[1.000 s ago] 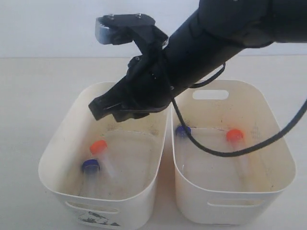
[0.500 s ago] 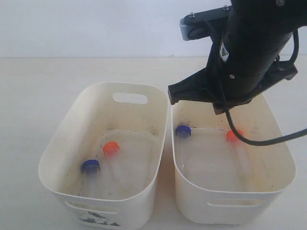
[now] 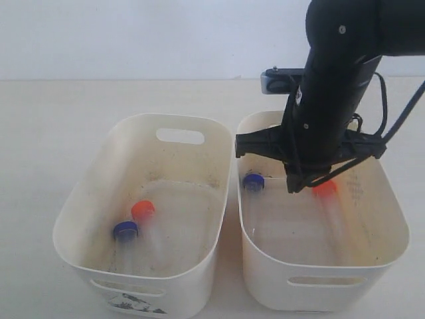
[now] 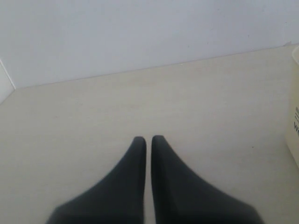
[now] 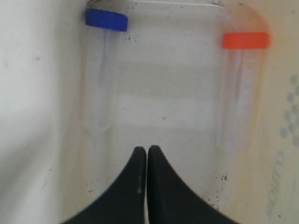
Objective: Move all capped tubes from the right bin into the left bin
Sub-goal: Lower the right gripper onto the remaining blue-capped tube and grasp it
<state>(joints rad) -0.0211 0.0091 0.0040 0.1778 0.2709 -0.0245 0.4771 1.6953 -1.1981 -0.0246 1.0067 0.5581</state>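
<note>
The right gripper (image 5: 147, 150) hangs over the floor of the right bin (image 3: 393, 211) with its jaws pressed together and nothing between them. Two capped tubes lie in this bin: the blue-capped tube (image 5: 100, 74) along one side wall and the orange-capped tube (image 5: 236, 93) along the other, with the fingertips between them and touching neither. The left bin (image 3: 78, 219) holds another orange-capped tube (image 3: 143, 211) and blue-capped tube (image 3: 125, 231). The left gripper (image 4: 145, 139), jaws together and empty, sits above bare table (image 4: 93, 121).
</note>
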